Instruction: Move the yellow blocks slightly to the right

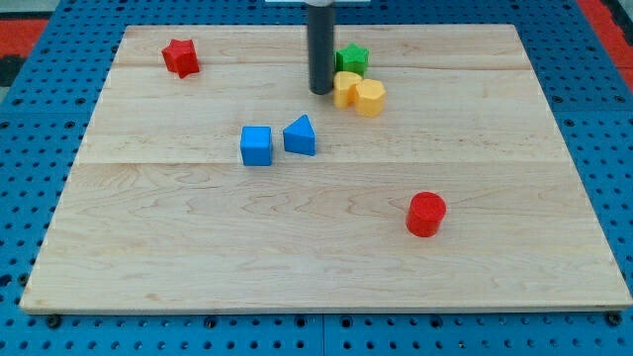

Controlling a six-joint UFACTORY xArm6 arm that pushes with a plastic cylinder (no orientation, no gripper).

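camera view: tip [321, 92] beside yellow blocks [358, 94]

I am looking at a lab bench set up for robot trials, not a home or a shop. A pale wooden board [326, 247] lies flat on a blue perforated base plate [40, 119] with a regular grid of holes (the kind used for bolting fixtures down). Small coloured toy-like blocks sit on the board, and at the view's top corners a red surface [603, 15] shows beyond the blue plate.
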